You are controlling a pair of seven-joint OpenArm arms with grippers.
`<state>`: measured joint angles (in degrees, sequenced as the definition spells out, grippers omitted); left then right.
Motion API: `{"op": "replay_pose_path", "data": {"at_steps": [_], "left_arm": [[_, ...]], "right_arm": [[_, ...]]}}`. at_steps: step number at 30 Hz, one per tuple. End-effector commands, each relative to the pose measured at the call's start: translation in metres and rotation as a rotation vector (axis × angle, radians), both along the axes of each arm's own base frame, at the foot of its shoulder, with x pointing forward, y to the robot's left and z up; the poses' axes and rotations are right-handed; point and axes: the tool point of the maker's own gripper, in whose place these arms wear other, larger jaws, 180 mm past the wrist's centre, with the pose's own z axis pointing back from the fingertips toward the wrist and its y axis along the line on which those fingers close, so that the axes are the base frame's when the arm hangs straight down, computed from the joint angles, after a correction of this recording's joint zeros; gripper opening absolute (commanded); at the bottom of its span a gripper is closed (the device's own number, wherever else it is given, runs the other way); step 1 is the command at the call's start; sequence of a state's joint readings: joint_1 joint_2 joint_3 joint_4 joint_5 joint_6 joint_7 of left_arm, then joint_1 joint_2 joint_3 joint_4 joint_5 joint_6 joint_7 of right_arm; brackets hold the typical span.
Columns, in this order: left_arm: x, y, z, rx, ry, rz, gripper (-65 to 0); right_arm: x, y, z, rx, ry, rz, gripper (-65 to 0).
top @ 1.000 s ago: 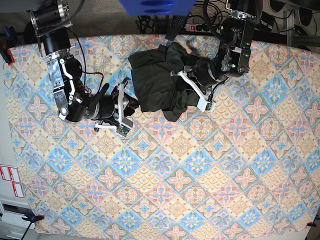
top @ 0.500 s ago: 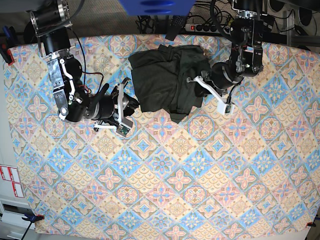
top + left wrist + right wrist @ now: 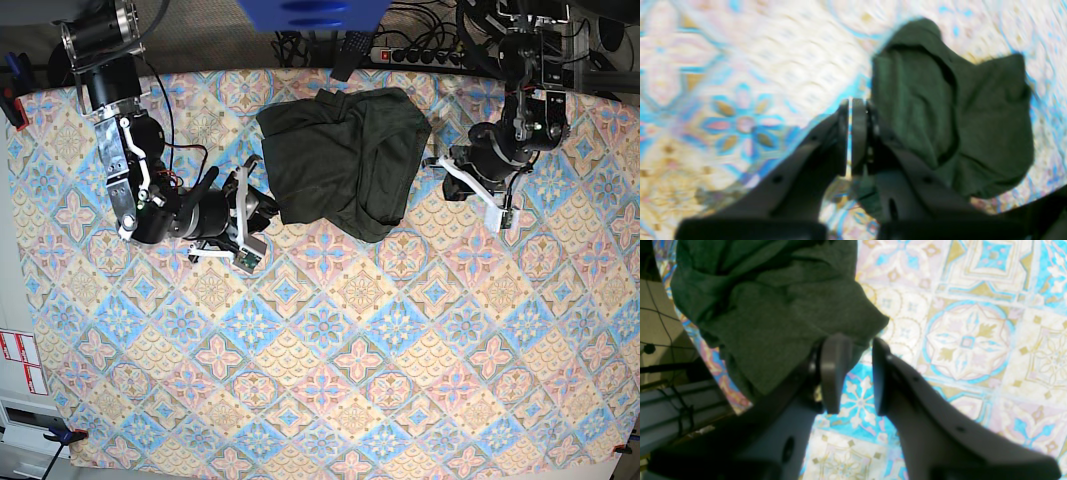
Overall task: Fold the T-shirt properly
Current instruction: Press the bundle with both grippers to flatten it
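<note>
The dark olive-green knit T-shirt (image 3: pixel 340 160) lies bunched and partly folded at the far middle of the patterned tile-print tablecloth (image 3: pixel 350 380). The left gripper (image 3: pixel 850 140), fingers pressed together on nothing, sits apart from the shirt. The right gripper (image 3: pixel 857 373) rests at the shirt's edge, its fingers narrowly parted and gripping no cloth.

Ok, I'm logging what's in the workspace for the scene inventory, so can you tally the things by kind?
T-shirt, dark olive green: 1
Grippers: 2, left gripper and right gripper
Patterned tablecloth: 1
Total: 4
</note>
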<state>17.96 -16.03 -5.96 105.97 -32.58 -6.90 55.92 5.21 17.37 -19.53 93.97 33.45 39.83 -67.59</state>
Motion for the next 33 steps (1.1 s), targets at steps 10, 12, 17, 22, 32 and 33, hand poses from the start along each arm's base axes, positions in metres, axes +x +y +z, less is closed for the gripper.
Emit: {"op": "replay_pose_path", "data": {"at_steps": [10, 12, 17, 22, 32, 33], "left_arm": [[-0.015, -0.013, 0.009, -0.038, -0.011, -0.027, -65.0], [-0.023, -0.035, 0.017, -0.075, -0.020, -0.083, -65.0], [-0.037, -0.074, 0.020, -0.124, -0.013, -0.185, -65.0], [-0.042, -0.099, 0.019, -0.164, -0.004, -0.228, -65.0], [-0.051, -0.091, -0.027, -0.078, 0.105, -0.216, -65.0], [-0.052, -0.090, -0.031, -0.075, 0.117, -0.211, -65.0]], "right_arm": [[0.012, 0.004, 0.015, 0.036, -0.047, -0.001, -49.6], [0.014, -0.003, 0.009, -0.007, -0.052, -0.006, -49.7], [0.023, 0.004, 0.003, -0.097, -0.094, -0.003, -49.7], [0.010, 0.031, -0.001, -0.108, -0.097, 0.095, -51.7], [0.008, 0.081, -0.004, -0.027, -0.052, 0.133, -56.4], [0.016, 0.080, -0.003, -0.034, -0.056, 0.129, -56.4]]}}
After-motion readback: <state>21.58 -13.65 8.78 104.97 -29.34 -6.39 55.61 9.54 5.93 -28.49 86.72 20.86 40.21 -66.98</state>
